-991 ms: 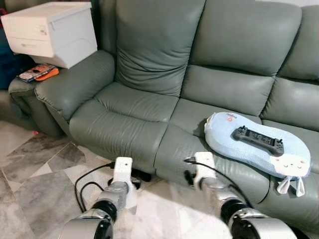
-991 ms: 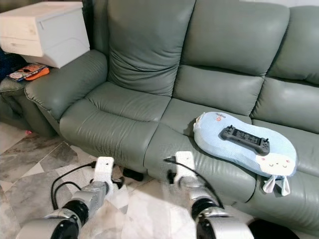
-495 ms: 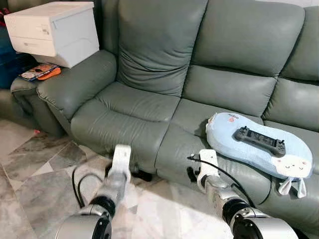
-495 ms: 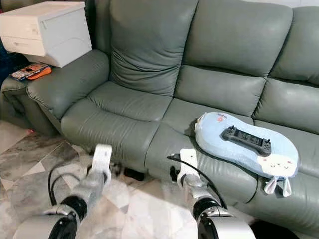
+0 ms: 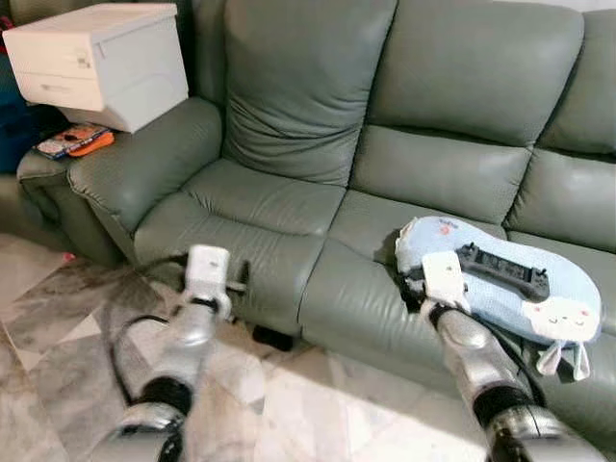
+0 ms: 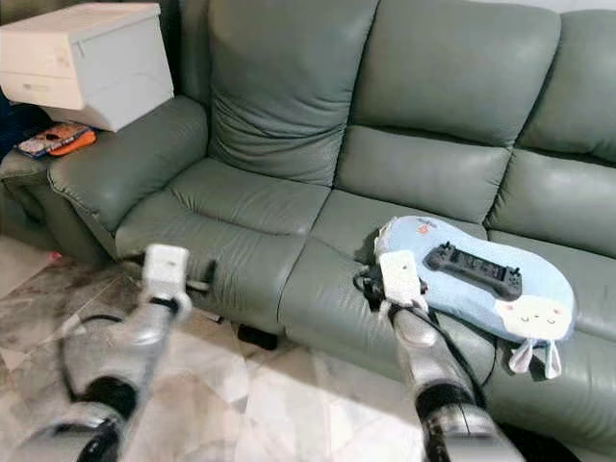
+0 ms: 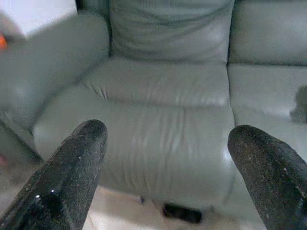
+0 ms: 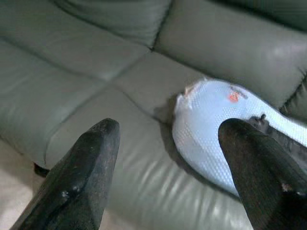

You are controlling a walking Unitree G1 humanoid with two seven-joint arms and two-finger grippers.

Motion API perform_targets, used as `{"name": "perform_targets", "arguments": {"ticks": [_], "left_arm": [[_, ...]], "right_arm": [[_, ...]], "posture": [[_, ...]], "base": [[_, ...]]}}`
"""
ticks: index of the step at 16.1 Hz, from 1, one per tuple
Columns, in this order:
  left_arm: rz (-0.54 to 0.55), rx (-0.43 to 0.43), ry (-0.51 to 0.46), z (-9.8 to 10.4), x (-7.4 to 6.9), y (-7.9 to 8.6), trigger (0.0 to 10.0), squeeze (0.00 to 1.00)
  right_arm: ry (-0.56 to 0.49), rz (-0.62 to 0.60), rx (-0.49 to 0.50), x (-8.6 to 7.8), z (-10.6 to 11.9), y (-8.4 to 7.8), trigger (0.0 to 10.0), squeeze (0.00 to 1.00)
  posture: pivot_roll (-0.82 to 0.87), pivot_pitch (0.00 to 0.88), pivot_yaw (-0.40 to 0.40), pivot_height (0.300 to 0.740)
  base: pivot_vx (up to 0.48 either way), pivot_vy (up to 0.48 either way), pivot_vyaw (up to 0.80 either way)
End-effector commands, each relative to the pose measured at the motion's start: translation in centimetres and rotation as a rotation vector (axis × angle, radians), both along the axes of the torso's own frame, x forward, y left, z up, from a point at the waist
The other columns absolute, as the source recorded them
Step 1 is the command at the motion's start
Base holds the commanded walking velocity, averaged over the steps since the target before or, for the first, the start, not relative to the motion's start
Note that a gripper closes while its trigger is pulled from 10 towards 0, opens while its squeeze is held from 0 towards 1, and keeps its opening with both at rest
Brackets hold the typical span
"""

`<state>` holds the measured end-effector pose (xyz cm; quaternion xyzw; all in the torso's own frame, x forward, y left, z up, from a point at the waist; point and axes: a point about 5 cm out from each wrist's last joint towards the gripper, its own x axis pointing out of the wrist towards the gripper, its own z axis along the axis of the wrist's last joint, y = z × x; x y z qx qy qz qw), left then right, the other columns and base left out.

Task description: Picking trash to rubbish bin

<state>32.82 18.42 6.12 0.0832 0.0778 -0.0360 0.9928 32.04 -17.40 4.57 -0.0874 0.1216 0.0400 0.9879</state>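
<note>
The robot is facing a grey-green leather sofa (image 5: 318, 192) on a marbled tile floor (image 5: 58, 337). Both arms are reaching forward toward the seat.

The left gripper (image 7: 168, 163) is hanging in front of the sofa's left seat cushion, near its front edge. Its 2 black fingers (image 7: 72, 172) are standing wide apart with nothing between them.

The right gripper (image 8: 168, 167) is hovering over the middle seat, just beside the near end of a pale blue cushion (image 5: 568, 294). Its 2 fingers (image 8: 81, 177) are also spread wide and holding nothing; the wrist view is looking past them at the cushion's rounded end and the leather in front of it.

The blue cushion is lying on the seat to the right, with a small face printed at its far end. A black handheld controller (image 5: 502, 269) is resting on top of it. No piece of trash can be told apart from these things, and which item is meant as trash cannot be told.

On the sofa's left armrest a white plastic storage box is sitting, and beside it, lower down, some orange and coloured flat items (image 5: 72, 140) are lying. A small dark object (image 5: 274, 339) is lying on the floor under the sofa's front edge.
</note>
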Motion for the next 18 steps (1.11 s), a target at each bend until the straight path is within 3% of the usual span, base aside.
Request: {"name": "perform_targets", "arguments": {"ticks": [1, 4, 6, 8, 9, 10, 11, 13, 15, 18], "left_arm": [[-0.029, 0.000, -0.012, 0.1, -0.4, 0.0, 10.0, 0.00], [-0.070, 0.033, -0.132, 1.7, -3.5, 1.0, 10.0, 0.00], [-0.041, 0.072, -0.282, 4.6, -6.3, 1.5, 10.0, 0.00], [-0.001, 0.085, -0.309, 5.5, -7.4, 1.9, 10.0, 0.00], [-0.027, 0.135, -0.333, 6.3, -9.2, 1.7, 10.0, 0.00], [-0.032, 0.140, -0.315, 6.3, -10.0, 1.6, 10.0, 0.00], [-0.025, 0.137, -0.287, 6.4, -10.1, 1.8, 10.0, 0.00], [-0.048, 0.143, -0.294, 7.1, -9.1, 1.6, 10.0, 0.00], [-0.067, 0.157, -0.295, 7.4, -8.8, 1.2, 10.0, 0.00], [-0.066, 0.160, -0.298, 7.5, -8.0, 0.6, 10.0, 0.00]], "right_arm": [[-0.036, 0.012, 0.006, -0.1, 0.7, -0.2, 10.0, 0.00], [-0.179, 0.030, -0.029, -3.3, 3.1, -0.2, 10.0, 0.00], [-0.254, -0.059, -0.031, -6.2, 5.4, -0.5, 10.0, 0.00], [-0.268, -0.113, -0.035, -7.2, 6.1, -0.8, 10.0, 0.00], [-0.293, -0.161, -0.055, -8.3, 7.0, -1.2, 10.0, 0.00], [-0.288, -0.165, -0.038, -8.9, 7.5, -1.4, 10.0, 0.00], [-0.262, -0.145, -0.031, -9.3, 8.1, -1.6, 10.0, 0.00], [-0.191, 0.049, -0.009, -10.1, 8.2, -0.2, 10.0, 0.00], [-0.211, 0.065, -0.019, -10.1, 8.7, 0.2, 10.0, 0.00], [-0.255, -0.019, -0.030, -8.6, 9.6, 0.9, 10.0, 0.00]], "posture": [[-0.10, 0.021, -0.033, 0.740], [-0.09, 0.032, -0.028, 0.740], [-0.09, 0.031, -0.026, 0.740], [-0.09, 0.029, -0.026, 0.740], [-0.08, 0.028, -0.026, 0.740], [-0.08, 0.025, -0.018, 0.740], [-0.08, 0.020, -0.002, 0.740], [-0.09, 0.012, 0.034, 0.740], [-0.09, 0.008, 0.036, 0.740], [-0.09, 0.009, 0.028, 0.740]], "base": [[0.000, 0.000, 0.00], [0.000, 0.000, 0.00], [0.000, 0.000, 0.00], [0.000, 0.000, 0.00], [0.000, 0.000, 0.00], [0.000, 0.000, 0.00], [0.000, 0.000, 0.00], [0.000, 0.000, 0.00], [0.000, 0.000, 0.00], [0.000, 0.000, 0.21]]}}
